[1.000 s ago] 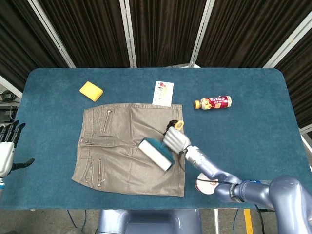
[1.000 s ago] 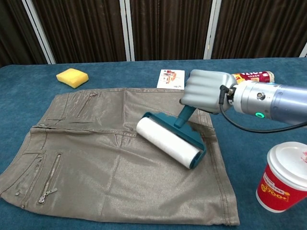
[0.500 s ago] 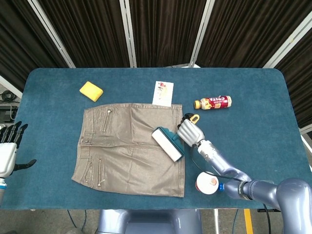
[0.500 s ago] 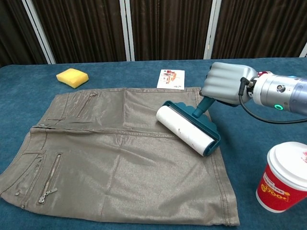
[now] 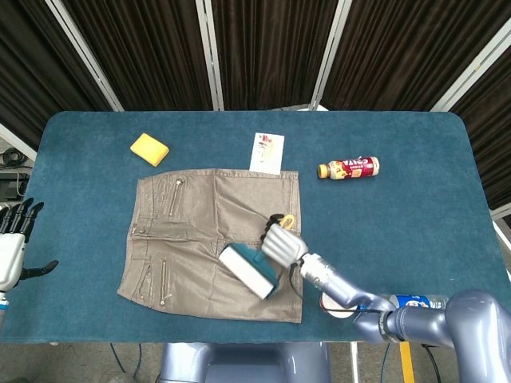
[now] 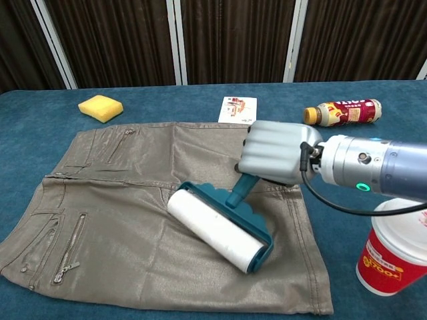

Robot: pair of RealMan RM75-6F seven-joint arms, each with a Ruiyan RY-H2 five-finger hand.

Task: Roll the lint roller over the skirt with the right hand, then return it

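A taupe skirt [image 5: 200, 231] [image 6: 127, 220] with zips lies flat on the blue table. My right hand [image 5: 281, 243] [image 6: 273, 152] grips the teal handle of the lint roller [image 5: 249, 270] [image 6: 218, 228]. Its white roll rests on the skirt's lower right part. My left hand [image 5: 12, 243] hangs off the table's left edge with fingers spread and nothing in it; the chest view does not show it.
A yellow sponge [image 5: 149, 149] [image 6: 101, 107] lies at the back left. A printed card [image 5: 267, 152] [image 6: 238, 109] sits behind the skirt. A bottle [image 5: 348, 168] [image 6: 342, 111] lies on its side to the right. A red paper cup [image 6: 395, 248] stands near my right forearm.
My right hand has drawn the roller from the skirt's right edge back toward the left and front, across the fabric. The left hand has stayed still.
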